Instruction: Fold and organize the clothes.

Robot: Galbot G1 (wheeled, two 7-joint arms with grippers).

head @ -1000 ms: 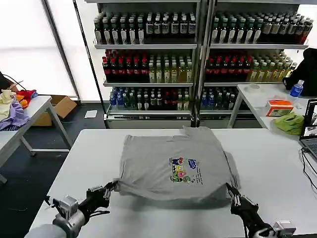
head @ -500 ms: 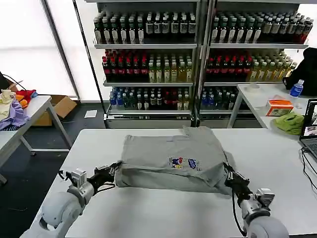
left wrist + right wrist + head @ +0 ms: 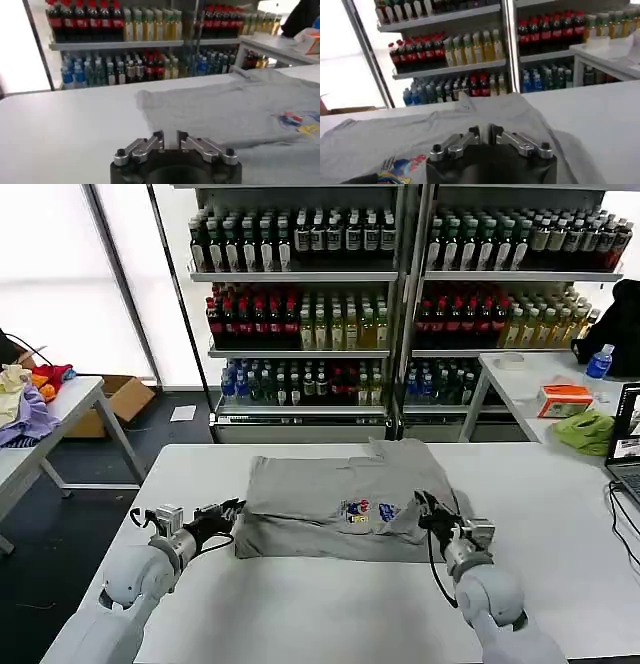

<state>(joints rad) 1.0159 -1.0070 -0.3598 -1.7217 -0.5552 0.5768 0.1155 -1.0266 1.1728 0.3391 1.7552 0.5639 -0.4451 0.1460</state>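
While both arms reach in from the near edge, the light grey shirt (image 3: pixel 345 499) lies on the white counter (image 3: pixel 300 604), its near hem doubled back over the body so the multicoloured chest print (image 3: pixel 365 512) sits close to the fold line. Left hand (image 3: pixel 232 511) is at the shirt's near left corner, low over the counter; in the left wrist view its fingers (image 3: pixel 150 144) stand wide apart with no cloth held between them. Right hand (image 3: pixel 425 506) is over the shirt's right side, just beside the print, with a ridge of fabric raised against it. In the right wrist view its fingers (image 3: pixel 465 139) have the shirt spread beyond them — whether cloth is pinched there cannot be told. Behind the counter stand shelves of bottled drinks (image 3: pixel 300 324).
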